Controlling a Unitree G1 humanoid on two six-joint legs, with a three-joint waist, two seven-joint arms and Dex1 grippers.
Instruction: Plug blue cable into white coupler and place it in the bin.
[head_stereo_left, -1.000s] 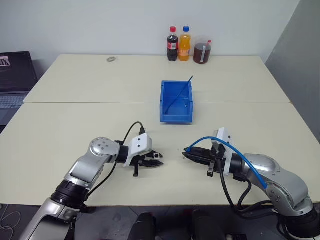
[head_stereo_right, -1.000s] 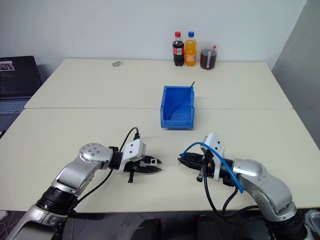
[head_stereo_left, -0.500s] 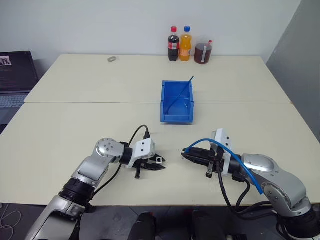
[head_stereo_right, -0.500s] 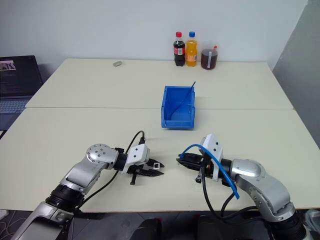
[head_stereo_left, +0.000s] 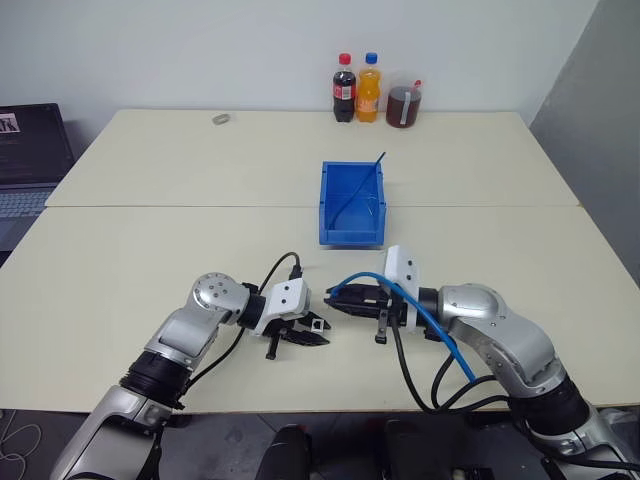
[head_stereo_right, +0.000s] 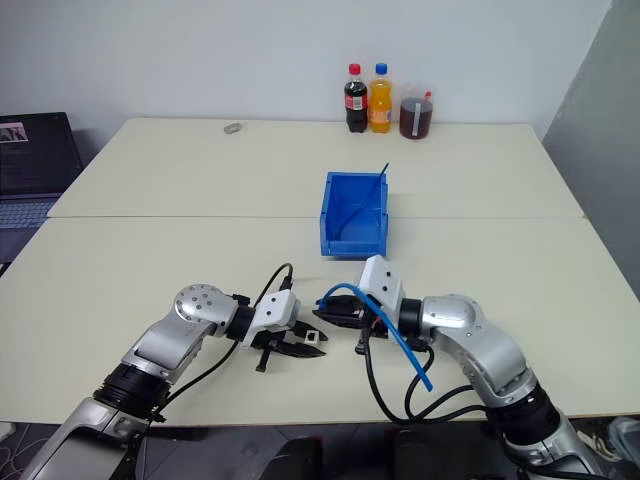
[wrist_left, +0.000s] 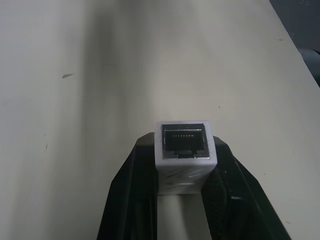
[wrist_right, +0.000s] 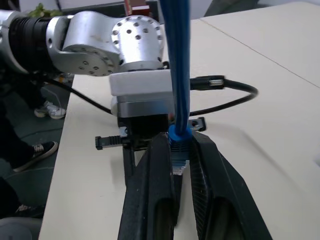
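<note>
My left gripper (head_stereo_left: 312, 331) is shut on the white coupler (wrist_left: 184, 145), a small boxy block whose dark socket faces out between the black fingers (wrist_left: 131, 200). It hovers low over the near table. My right gripper (head_stereo_left: 336, 299) points toward it from the right, slightly higher, shut on the clear-blue plug (wrist_right: 177, 152) of the blue cable (head_stereo_left: 430, 325). The cable loops back over that arm. Plug and coupler are close but apart. The blue bin (head_stereo_left: 352, 232) stands mid-table beyond both grippers.
A thin dark strand (head_stereo_left: 358, 192) leans inside the bin. Two soda bottles (head_stereo_left: 344, 88) and a jar of dark liquid (head_stereo_left: 404, 105) stand at the far edge, with a small grey object (head_stereo_left: 221, 119) to their left. A laptop (head_stereo_left: 28, 150) sits far left.
My right gripper has swung left with the cable plug, closing most of the gap to the coupler. The left gripper has shifted slightly with the coupler.
</note>
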